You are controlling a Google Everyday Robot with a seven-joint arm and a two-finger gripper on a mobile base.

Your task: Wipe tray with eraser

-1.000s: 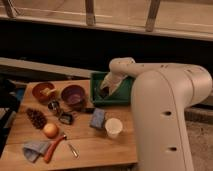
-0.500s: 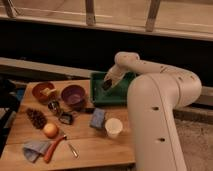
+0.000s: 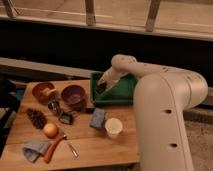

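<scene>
Gripper [image 3: 102,86], finger state not discernible, is reaching into the green tray [image 3: 122,92]; wooden table [image 3: 95,145] is lying below-left; no writing legible.

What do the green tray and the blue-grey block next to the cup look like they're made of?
The green tray, with the gripper down at its left end, looks like smooth moulded plastic, judging by its even colour and low raised walls. The blue-grey block looks matte and soft-edged, probably sponge or foam.
</scene>
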